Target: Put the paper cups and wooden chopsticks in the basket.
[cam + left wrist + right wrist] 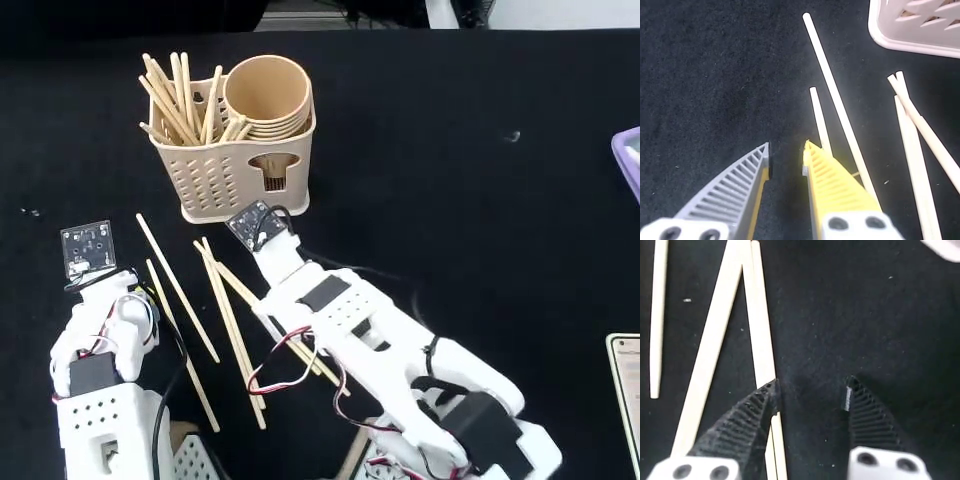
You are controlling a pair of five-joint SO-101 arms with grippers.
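Note:
A beige slotted basket (235, 170) at the back of the black table holds a stack of paper cups (268, 95) and several wooden chopsticks (180, 100). Several loose chopsticks (232, 325) lie fanned out on the cloth in front of it. My left gripper (786, 150) is open a little, low over the cloth, its yellow finger (835, 190) beside the end of a chopstick (819, 117). Another chopstick (835, 100) lies just past it. My right gripper (811, 387) is open over bare cloth, one black finger (747, 420) overlapping a chopstick (761, 325).
The left arm (100, 370) sits at the front left and the right arm (380, 350) crosses the front centre over the chopsticks' lower ends. A purple object (628, 155) and a card (627, 385) lie at the right edge.

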